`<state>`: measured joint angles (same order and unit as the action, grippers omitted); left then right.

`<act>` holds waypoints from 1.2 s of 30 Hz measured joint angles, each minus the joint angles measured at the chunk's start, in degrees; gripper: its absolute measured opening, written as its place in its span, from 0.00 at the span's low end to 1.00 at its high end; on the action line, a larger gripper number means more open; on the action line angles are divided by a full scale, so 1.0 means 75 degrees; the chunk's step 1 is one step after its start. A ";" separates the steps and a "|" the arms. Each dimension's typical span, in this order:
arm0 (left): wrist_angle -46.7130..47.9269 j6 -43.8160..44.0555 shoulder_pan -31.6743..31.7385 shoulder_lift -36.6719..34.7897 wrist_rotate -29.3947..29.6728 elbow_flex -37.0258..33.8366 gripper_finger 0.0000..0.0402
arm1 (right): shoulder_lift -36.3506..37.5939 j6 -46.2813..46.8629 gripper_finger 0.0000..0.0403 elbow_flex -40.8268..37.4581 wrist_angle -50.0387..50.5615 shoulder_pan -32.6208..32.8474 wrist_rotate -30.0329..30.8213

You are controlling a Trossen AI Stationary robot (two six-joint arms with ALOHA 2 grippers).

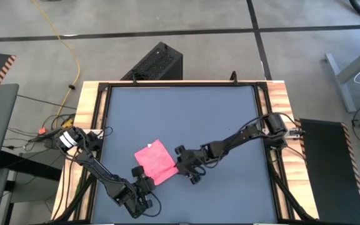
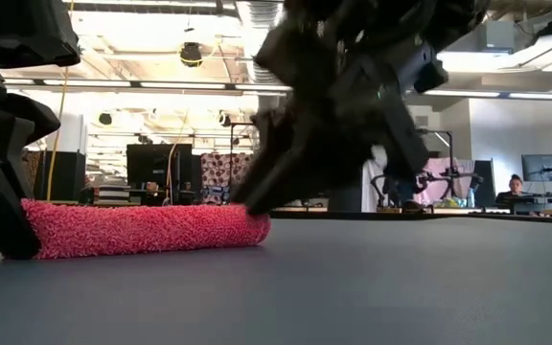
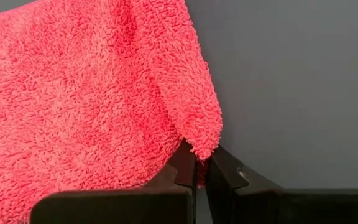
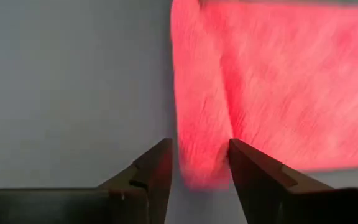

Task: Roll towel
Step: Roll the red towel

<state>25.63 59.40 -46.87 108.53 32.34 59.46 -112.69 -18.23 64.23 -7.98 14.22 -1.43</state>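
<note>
High view: left gripper pinches the towel at its 7 o'clock corner, while the right gripper, fingers spread astride its 3 o'clock edge, seems poised to start rolling.

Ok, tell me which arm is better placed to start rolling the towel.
Left, probably. The left gripper is already pinched shut on a corner of the towel, ready to turn it over. The right gripper is open, its fingers straddling the opposite edge without holding it.
</note>
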 joint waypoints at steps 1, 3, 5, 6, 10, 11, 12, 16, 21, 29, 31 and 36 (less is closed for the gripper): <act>-0.0014 0.0000 0.0000 0.0000 0.0003 0.0000 0.00 | -0.0037 0.0001 0.45 -0.0014 0.0093 -0.0015 0.0000; -0.0023 0.0022 -0.0008 0.0000 0.0003 0.0000 0.00 | -0.0192 0.0003 0.43 -0.0004 -0.0106 -0.0022 0.0012; -0.0048 0.0032 -0.0019 0.0003 0.0010 -0.0003 0.00 | -0.0254 0.0008 0.42 0.0002 -0.0064 -0.0023 0.0023; -0.0059 0.0032 -0.0023 0.0003 0.0003 -0.0001 0.00 | -0.0345 0.0013 0.42 -0.0009 -0.0080 -0.0018 0.0020; -0.0125 0.0020 -0.0058 0.0000 0.0000 0.0000 0.00 | -0.0496 0.0019 0.39 0.0003 -0.0346 -0.0015 0.0131; -0.0131 0.0026 -0.0067 0.0003 -0.0006 0.0000 0.00 | -0.0498 0.0014 0.38 0.0000 -0.0373 -0.0015 0.0129; -0.0164 0.0029 -0.0072 0.0000 0.0015 0.0000 0.00 | -0.0500 0.0013 0.36 0.0000 -0.0393 -0.0015 0.0131; -0.0306 0.0053 -0.0158 0.0009 0.0187 -0.0009 0.00 | -0.0518 -0.0089 0.22 0.0000 -0.0582 -0.0035 0.0015; -0.1541 0.0303 -0.0340 -0.0197 0.0503 -0.0711 0.00 | -0.0518 0.0723 0.06 0.0000 -0.0500 -0.0296 -0.1056; -0.4926 0.0765 -0.0600 -0.0834 0.0707 -0.2538 0.00 | -0.0518 0.3687 0.08 0.0009 -0.0425 -0.0732 -0.2940; -0.5382 0.0976 -0.0595 -0.0846 0.0723 -0.2780 0.00 | -0.0518 0.4354 0.08 0.0009 -0.0415 -0.0775 -0.3059; -0.5557 0.1514 -0.0519 -0.0863 0.0473 -0.2946 0.00 | -0.0518 0.5543 0.08 0.0013 -0.0225 -0.0802 -0.3218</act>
<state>-16.05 70.75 -50.76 102.06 35.89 37.36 -116.57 23.35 64.32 -9.67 8.21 -25.57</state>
